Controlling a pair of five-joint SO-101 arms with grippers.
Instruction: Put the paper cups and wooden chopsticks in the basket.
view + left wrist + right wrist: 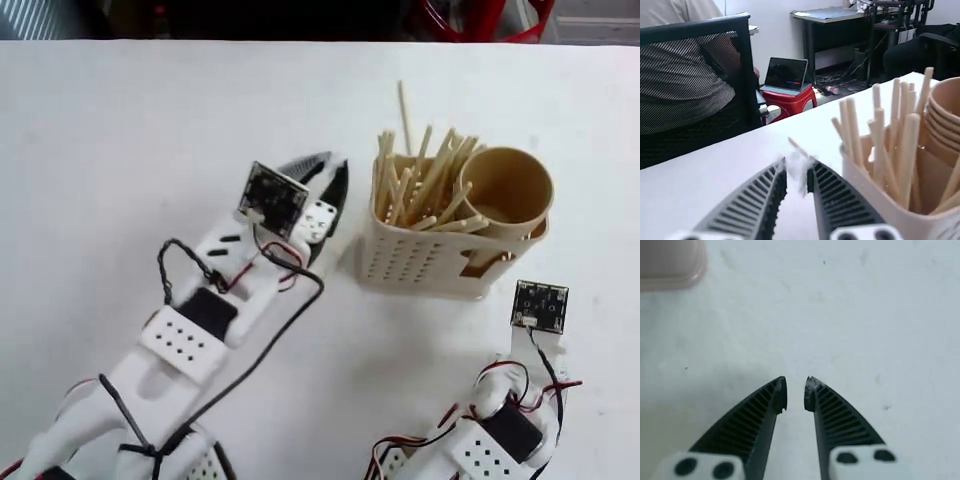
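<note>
The cream perforated basket (420,265) stands right of centre. A bundle of wooden chopsticks (425,185) stands upright in it, beside a stack of paper cups (505,185). One loose chopstick (404,115) lies on the table behind the basket. My left gripper (328,170) is just left of the basket, slightly open and holding nothing; past the left gripper (796,167) the loose chopstick (798,147) lies on the table, with the basket (875,205) close beside. My right gripper (795,387) hangs low over bare table in front of the basket, slightly open and holding nothing.
The table (150,120) is white, with free room across its left and far side. A basket corner (670,265) shows in the right wrist view. Beyond the table edge are a black chair (700,85) and a red stool (790,100).
</note>
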